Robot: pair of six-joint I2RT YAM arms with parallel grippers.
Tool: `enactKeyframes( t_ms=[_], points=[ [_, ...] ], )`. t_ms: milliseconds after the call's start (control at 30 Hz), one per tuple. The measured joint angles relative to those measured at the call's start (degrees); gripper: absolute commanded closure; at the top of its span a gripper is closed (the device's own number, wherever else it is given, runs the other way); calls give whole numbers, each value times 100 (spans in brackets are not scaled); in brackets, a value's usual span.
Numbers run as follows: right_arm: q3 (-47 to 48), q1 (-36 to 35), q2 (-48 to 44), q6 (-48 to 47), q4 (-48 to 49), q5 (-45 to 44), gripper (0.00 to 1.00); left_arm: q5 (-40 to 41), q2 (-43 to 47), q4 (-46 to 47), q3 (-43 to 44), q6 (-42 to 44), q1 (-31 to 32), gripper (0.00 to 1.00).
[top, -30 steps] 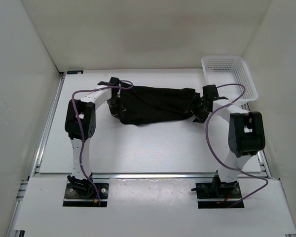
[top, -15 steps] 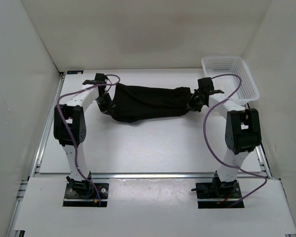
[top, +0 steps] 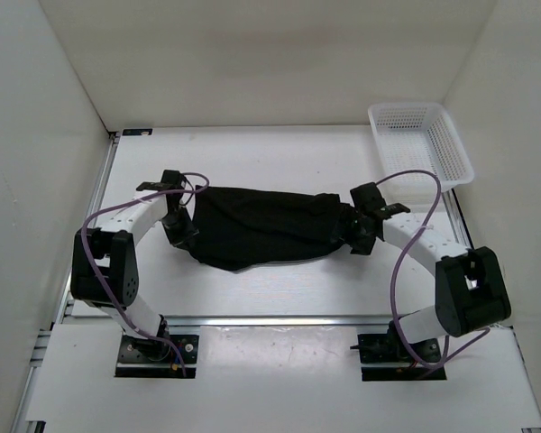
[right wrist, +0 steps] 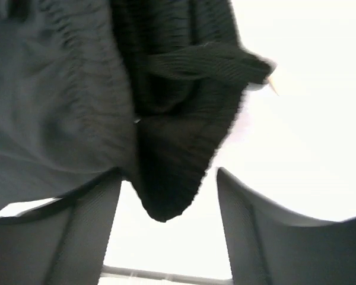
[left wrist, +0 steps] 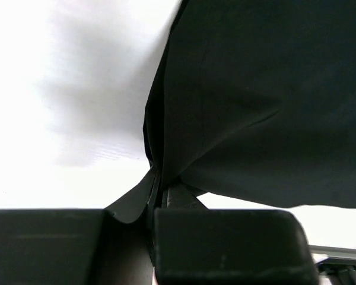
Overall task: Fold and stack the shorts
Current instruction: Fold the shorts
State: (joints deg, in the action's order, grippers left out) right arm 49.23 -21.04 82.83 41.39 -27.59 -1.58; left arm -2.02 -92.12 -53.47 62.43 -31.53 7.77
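Black soft cloth, the shorts (top: 266, 227), stretched sideways across the middle of the white worktop (top: 279, 284), between the left arm (top: 126, 216) and the right arm (top: 415, 245). At their left end the left fingers (left wrist: 225, 237) were pressed together, pinching a gathered fold of the cloth. At the other end the right fingers (right wrist: 261, 237) were spread apart, and the ribbed waistband hung loose between them, clear of one finger. A white mesh basket (top: 433, 149) stood well apart at the far right corner
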Motion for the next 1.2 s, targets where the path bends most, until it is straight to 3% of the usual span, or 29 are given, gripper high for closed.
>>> enactKeyframes(
  t_ms=[100, 200, 400, 500, 533, 667, 767, 933, 1100, 1167, 1200],
  points=[
    [17, 0, -227, -151, -212, -201, 24, 33, -17, -24, -133, 0, 0, 90],
    [391, -4, -372, -319, -446, -448, 34, 94, -15, 24, -61, 15, 0, 90],
    [1226, -4, -315, -603, -579, -638, 37, 122, -13, 101, 120, 46, 35, 90],
    [1692, -17, 107, -750, -592, -636, 58, 144, -26, 105, 122, 44, 48, 90],
    [1858, -26, 334, -793, -577, -636, 70, 151, -37, 109, 122, 44, 50, 90],
    [2452, -46, 1318, -931, -533, -570, 91, 164, -46, 107, 122, 44, 57, 90],
    [2924, -52, 2168, -1005, -579, -560, 100, 166, -63, 107, 133, 44, 59, 90],
    [3508, -52, 3300, -822, -826, -1134, 100, 186, -120, 101, 149, 46, 55, 90],
    [3617, -37, 3346, -597, -905, -1589, 97, 186, -129, 105, 149, 74, 55, 90],
    [3574, -31, 3279, -592, -887, -1655, 84, 184, -144, 98, 173, 101, 59, 90],
    [3508, -31, 3178, -595, -863, -1659, 62, 186, -155, 103, 190, 116, 59, 90]
  ],
)
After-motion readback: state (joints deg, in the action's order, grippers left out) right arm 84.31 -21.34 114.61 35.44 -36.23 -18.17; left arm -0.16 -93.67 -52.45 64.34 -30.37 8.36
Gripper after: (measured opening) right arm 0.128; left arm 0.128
